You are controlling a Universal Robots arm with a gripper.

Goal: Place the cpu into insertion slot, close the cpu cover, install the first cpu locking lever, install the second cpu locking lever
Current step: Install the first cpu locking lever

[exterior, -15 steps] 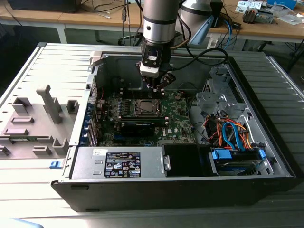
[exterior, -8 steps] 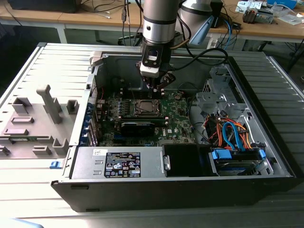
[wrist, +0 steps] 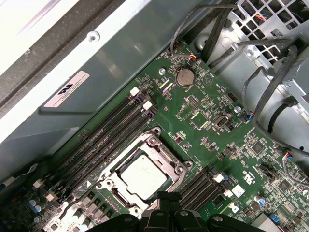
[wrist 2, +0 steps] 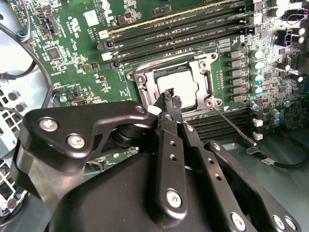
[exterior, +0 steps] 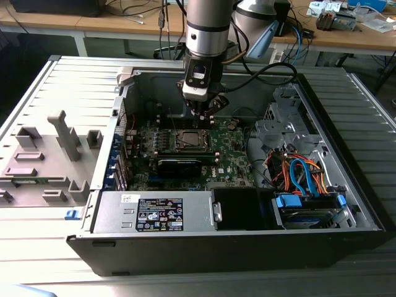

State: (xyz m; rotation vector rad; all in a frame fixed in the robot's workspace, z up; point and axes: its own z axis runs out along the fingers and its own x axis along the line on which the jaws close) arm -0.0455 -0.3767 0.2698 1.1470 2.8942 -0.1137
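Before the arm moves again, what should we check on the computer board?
1. Is the chip sitting in the socket: ok.
2. Is the metal cover lying flat around the chip: ok.
3. Is the thin lever hooked down: no; it slants away from the socket.
4. Is the gripper close to the socket: ok, at its edge.
5. Are the cables away from the socket: ok, off at the exterior view's right.

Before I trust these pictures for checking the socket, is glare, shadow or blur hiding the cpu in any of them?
In the first wrist view the cpu is washed out nearly white by glare; in the second wrist view the gripper covers part of the cpu and the cpu cover shines brightly; in the exterior view the insertion slot lies in the arm's shadow, dim.
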